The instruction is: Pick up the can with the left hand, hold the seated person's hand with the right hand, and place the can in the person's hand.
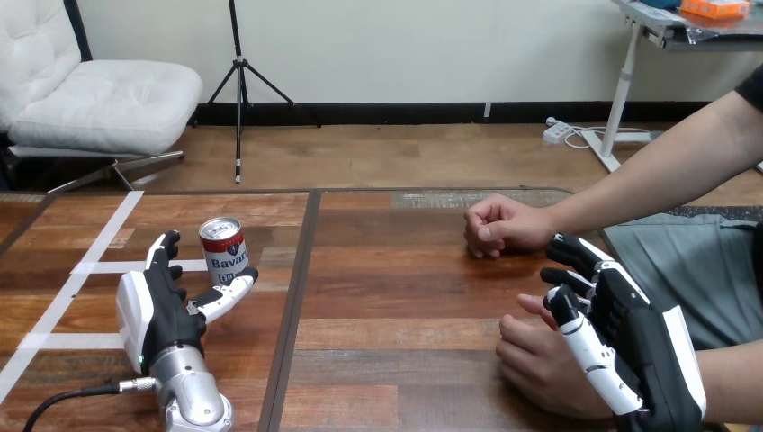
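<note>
A red and white can (223, 251) stands upright on the wooden table (405, 297), left of the middle seam. My left hand (157, 310) lies open just left of and below the can, fingers (166, 256) straight beside it and thumb (229, 290) reaching in front of its lower part. Whether the thumb touches the can is unclear. At the lower right my right hand (643, 346) hovers over the person's hand (535, 360), which lies on the table; it does not grip it. The person's other hand (495, 225) is a loose fist farther back on the table.
White tape lines (85, 261) cross the table's left part. A dark seam (297, 306) runs down the table between the can and the person's hands. The person's forearm (648, 175) comes in from the upper right.
</note>
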### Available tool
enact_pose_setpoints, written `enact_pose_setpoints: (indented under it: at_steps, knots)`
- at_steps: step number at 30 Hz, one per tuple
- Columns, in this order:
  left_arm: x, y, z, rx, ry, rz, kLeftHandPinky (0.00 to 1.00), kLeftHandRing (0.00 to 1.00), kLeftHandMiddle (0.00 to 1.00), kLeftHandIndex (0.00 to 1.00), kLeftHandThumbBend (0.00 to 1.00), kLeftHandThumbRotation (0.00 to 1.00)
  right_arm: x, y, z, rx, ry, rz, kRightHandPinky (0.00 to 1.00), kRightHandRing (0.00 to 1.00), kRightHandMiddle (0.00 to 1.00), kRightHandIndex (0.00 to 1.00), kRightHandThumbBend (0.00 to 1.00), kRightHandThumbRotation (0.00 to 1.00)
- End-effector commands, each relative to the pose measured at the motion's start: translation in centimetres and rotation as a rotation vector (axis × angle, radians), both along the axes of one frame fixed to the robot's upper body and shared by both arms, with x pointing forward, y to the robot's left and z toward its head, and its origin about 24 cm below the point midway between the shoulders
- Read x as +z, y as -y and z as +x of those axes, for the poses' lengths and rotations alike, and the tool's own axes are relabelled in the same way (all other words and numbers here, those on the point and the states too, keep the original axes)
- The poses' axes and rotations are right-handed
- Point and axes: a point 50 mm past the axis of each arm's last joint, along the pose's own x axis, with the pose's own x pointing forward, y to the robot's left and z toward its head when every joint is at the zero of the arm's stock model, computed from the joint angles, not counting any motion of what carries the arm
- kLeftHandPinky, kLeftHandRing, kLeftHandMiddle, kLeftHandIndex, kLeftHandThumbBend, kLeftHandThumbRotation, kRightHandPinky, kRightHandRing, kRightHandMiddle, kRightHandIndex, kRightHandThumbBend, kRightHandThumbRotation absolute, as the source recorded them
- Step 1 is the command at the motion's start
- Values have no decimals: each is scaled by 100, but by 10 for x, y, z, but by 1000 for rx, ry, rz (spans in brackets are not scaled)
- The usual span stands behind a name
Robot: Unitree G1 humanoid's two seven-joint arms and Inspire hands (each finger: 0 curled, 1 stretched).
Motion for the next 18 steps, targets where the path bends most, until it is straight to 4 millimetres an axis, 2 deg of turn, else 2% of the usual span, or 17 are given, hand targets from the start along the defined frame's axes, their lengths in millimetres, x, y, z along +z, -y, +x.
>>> enact_pose_setpoints:
  at_steps: [1,6,9,18]
  knots:
    - [27,5,23,-40,108,24,73,82,86,85,77,1,21,-2,8,12,114,-21,69,79,84,82,58,67]
    - [24,3,22,-43,91,2,73,83,87,85,78,5,20,-2,8,12,115,-22,69,79,84,82,57,67]
    - [25,3,23,-46,95,-13,73,83,87,85,80,11,21,-2,8,12,114,-21,69,79,84,82,57,67]
    - [29,6,25,-52,115,-6,74,84,87,85,78,7,20,-3,8,10,109,-16,70,80,84,83,56,67]
